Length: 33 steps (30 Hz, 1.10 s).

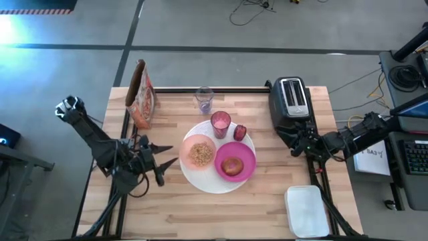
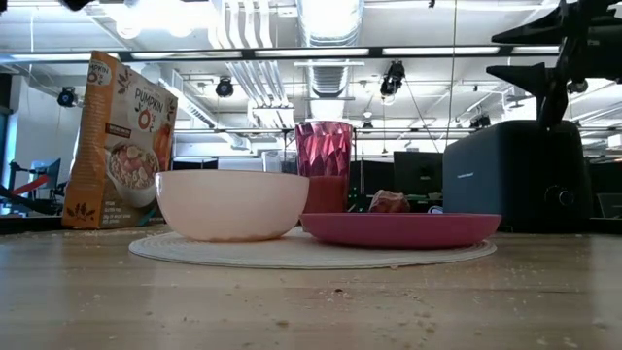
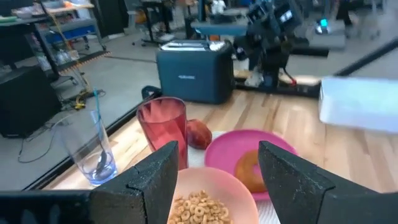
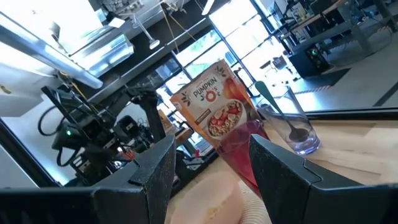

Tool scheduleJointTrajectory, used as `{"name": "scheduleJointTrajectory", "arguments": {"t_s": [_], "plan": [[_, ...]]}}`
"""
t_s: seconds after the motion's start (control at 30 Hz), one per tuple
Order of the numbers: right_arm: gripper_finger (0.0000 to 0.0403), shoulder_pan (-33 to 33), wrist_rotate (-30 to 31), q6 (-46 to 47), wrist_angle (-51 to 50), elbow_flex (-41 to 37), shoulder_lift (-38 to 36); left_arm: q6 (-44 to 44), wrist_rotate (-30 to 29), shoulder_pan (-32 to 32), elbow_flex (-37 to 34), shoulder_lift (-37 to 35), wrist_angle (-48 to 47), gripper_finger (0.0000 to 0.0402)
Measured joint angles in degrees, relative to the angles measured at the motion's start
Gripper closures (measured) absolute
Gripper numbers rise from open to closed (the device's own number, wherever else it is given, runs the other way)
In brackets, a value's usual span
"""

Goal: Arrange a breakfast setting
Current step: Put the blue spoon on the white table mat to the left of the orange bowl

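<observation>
Partly hidden dark red fruit behind magenta plate [image 2: 400, 229], spoon [image 4: 273, 107] bowl blurred

Cereal-filled pink bowl [image 1: 200, 153] on white plate [image 1: 204, 179]

Cereal bag [image 1: 140, 96], clear tumbler [image 1: 204, 100], black toaster [image 1: 291, 98], white container [image 1: 307, 211].

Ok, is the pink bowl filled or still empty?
Filled: the pale pink bowl holds ring-shaped cereal, seen in the high and left wrist views.
</observation>
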Motion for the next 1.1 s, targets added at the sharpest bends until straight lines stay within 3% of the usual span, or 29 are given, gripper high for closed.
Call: {"name": "scheduleJointTrajectory", "arguments": {"t_s": [0.27, 0.43, 0.8, 1.1], "plan": [[0.0211, 0.0, 0.0, 0.0, 0.0, 0.0, 0.4, 4.6, 10.5, 11.0, 5.6, -0.1, -10.3, 0.0197], [0.0211, 0.0, 0.0, 0.0, 0.0, 0.0, 0.4, 11.5, 18.5, 20.6, 6.4, -0.2, -9.6, 0.0197], [0.0211, 0.0, 0.0, 0.0, 0.0, 0.0, 0.5, 25.6, 32.1, 37.6, 6.2, 3.8, 1.2, 0.0197], [0.0211, 0.0, 0.0, 0.0, -0.1, 0.0, 0.5, 35.8, 43.0, 50.5, 6.2, 14.3, 19.1, 0.0197]]}}
